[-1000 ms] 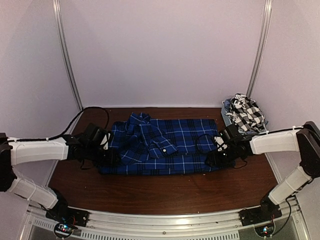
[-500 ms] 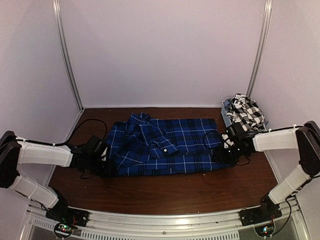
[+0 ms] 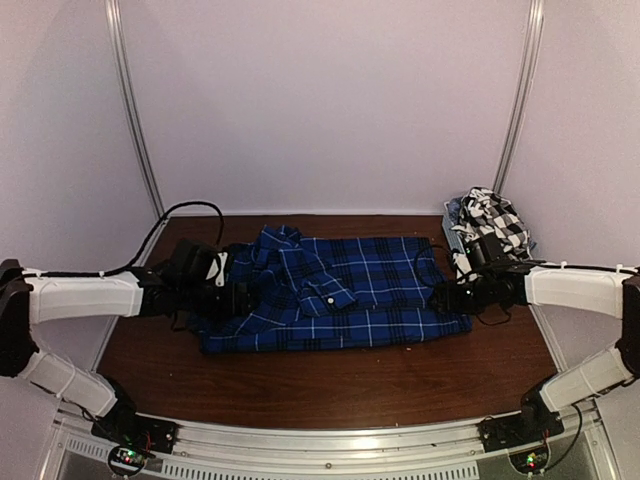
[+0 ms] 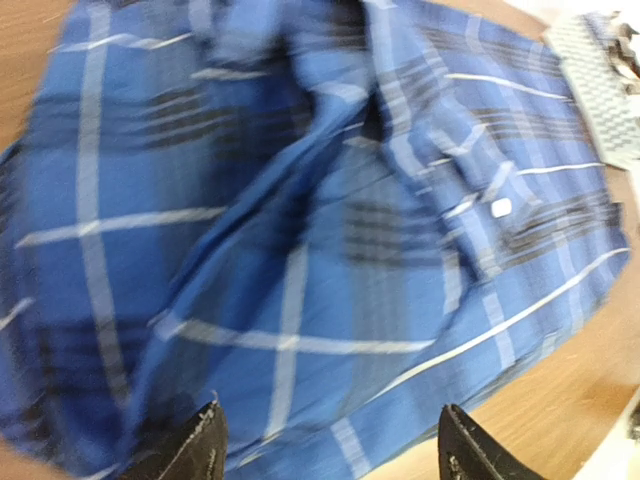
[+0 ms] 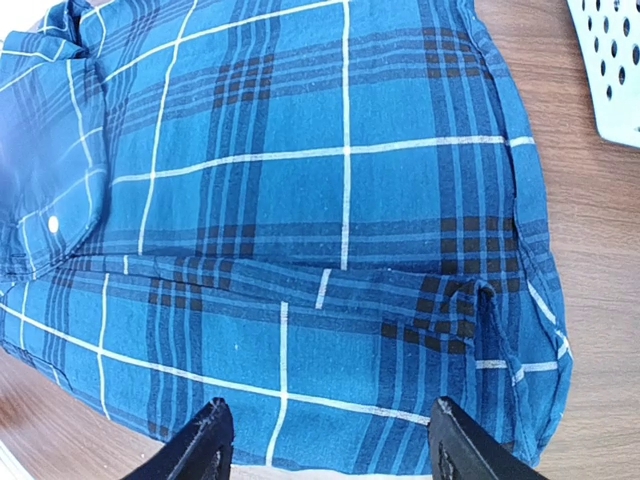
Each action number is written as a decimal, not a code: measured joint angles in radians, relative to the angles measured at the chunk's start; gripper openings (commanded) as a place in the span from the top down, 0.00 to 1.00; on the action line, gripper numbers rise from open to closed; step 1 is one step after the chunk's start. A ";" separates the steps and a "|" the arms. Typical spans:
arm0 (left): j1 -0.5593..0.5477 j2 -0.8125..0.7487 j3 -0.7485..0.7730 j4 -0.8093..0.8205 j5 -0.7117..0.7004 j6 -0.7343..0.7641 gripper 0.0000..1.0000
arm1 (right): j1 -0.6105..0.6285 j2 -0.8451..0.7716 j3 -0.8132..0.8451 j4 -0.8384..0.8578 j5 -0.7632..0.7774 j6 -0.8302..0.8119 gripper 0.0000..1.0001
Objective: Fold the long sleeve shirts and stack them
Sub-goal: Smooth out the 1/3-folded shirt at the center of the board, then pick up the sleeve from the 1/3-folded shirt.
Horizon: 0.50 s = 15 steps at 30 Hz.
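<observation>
Looking from the front edge of the table and going back, I see the blue plaid shirt first. It lies flat across the middle, partly folded, with a sleeve cuff resting on top. My left claw is at the shirt's left end and my right claw is at its right end. Both wrist cameras show the fingers spread wide with nothing pinched, just above the cloth.

Here is what worries me. If I close on only the top layer, the fold could come apart when I lift. If one claw grabs and the other misses, the shirt could twist and bunch up. The loose cuff could slide off and make a messy lump. The left wrist picture is blurry, so I cannot tell where the edge is there, and I might pinch the wrong spot.

Farther back on the right, the black-and-white check shirt is piled in the grey basket, not folded yet. My right arm is close to it, so a wide swing could bump the basket or drag that shirt out.
</observation>
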 measured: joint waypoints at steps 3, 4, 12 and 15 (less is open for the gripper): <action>0.000 0.082 0.049 0.069 0.073 -0.001 0.28 | 0.000 0.000 0.000 0.002 -0.006 0.000 0.32; 0.000 0.111 0.066 0.084 0.092 -0.003 0.29 | 0.000 0.000 0.000 0.002 -0.008 0.000 0.32; -0.013 0.368 0.245 0.184 0.207 -0.018 0.40 | 0.002 0.000 -0.008 0.016 -0.024 0.002 0.33; -0.030 0.455 0.301 0.214 0.233 -0.029 0.46 | 0.002 0.000 -0.010 0.019 -0.029 0.004 0.33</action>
